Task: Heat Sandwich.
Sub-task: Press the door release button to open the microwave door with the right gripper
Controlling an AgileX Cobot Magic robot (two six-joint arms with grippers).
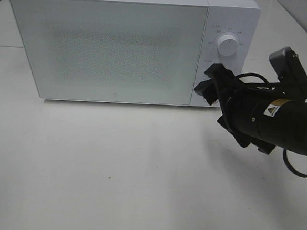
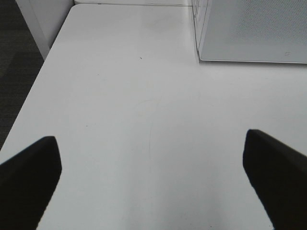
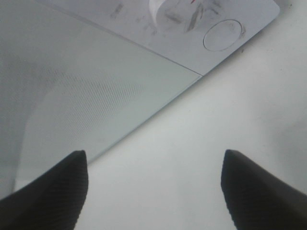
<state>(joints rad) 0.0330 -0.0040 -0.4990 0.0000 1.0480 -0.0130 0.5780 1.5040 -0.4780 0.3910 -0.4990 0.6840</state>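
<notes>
The right fingers (image 1: pixel 214 73) are spread wide with nothing between them. In the exterior view they sit in front of the lower part of the microwave's control panel (image 1: pixel 223 72), at about 7 o'clock from the white dial (image 1: pixel 228 46). Whether they touch the panel cannot be told. The right wrist view shows the frosted door (image 3: pixel 72 81) and a round button (image 3: pixel 224 35) just ahead of the same fingers (image 3: pixel 48 191). Their black arm (image 1: pixel 279 121) runs off toward 4 o'clock.

The left fingers (image 2: pixel 29 177) are also parted and empty, over bare white worktop (image 2: pixel 144 105), with the microwave's near corner ahead of them.

The microwave (image 1: pixel 110 49) stands at 12 o'clock on the worktop (image 1: pixel 113 170) with its door shut. The sandwich shows in no view, so where it lies cannot be told.
</notes>
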